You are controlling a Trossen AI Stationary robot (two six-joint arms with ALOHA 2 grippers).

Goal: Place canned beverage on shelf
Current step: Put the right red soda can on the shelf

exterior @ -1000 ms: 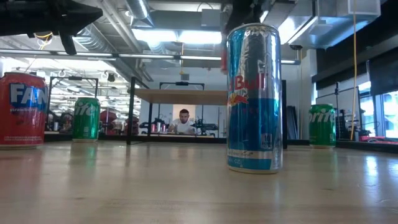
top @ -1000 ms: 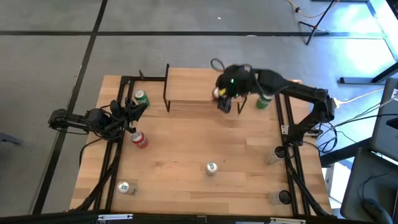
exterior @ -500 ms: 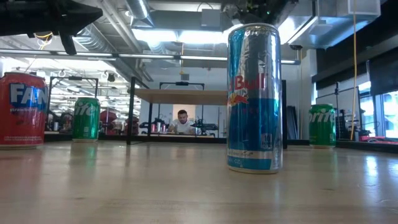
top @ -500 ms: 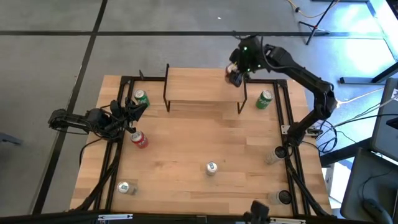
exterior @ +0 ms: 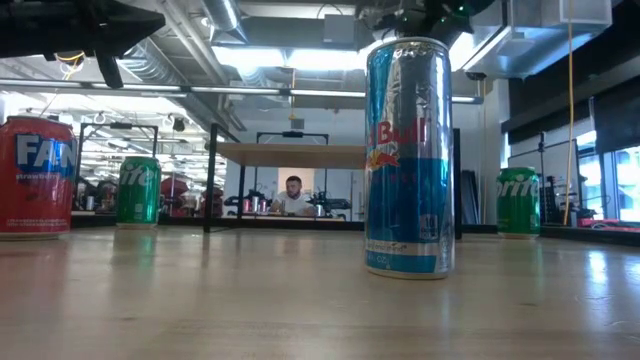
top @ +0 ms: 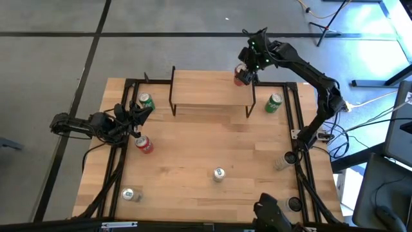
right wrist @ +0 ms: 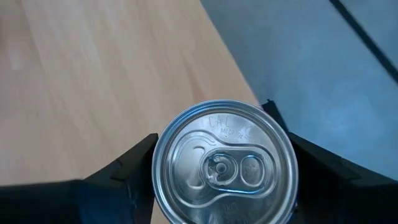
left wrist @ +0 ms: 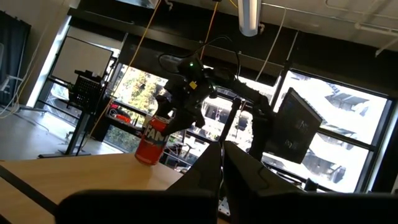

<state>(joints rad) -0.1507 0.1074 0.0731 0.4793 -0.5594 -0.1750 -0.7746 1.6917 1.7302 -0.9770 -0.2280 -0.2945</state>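
A red aluminium drinks can point(top: 241, 77) with a silver pull-tab lid stands upright at the far right corner of the shelf point(top: 206, 89), a small raised rack with a light-wood rectangular top on thin black metal legs. The right gripper point(top: 244, 71) reaches down over the can from above, its two dark fingers point(right wrist: 127, 167) pressed against opposite sides of the can's body just below the lid, so the can is held between them. Seen from the side, the can's base appears to meet the shelf top, though whether its full weight rests there cannot be told. The top-down hold probably keeps the can vertical while it is set near the shelf edge, within the arm's reach.

On the wooden tabletop point(top: 193, 154) below, other cans wait: a green can point(top: 273, 103) just right of the shelf, another green can point(top: 146, 101) to its left, a red can point(top: 144, 144), and a tall blue and silver can point(exterior: 408, 160) nearer the front. The left gripper point(top: 143, 111) rests at the table's left side, fingers shut and empty.
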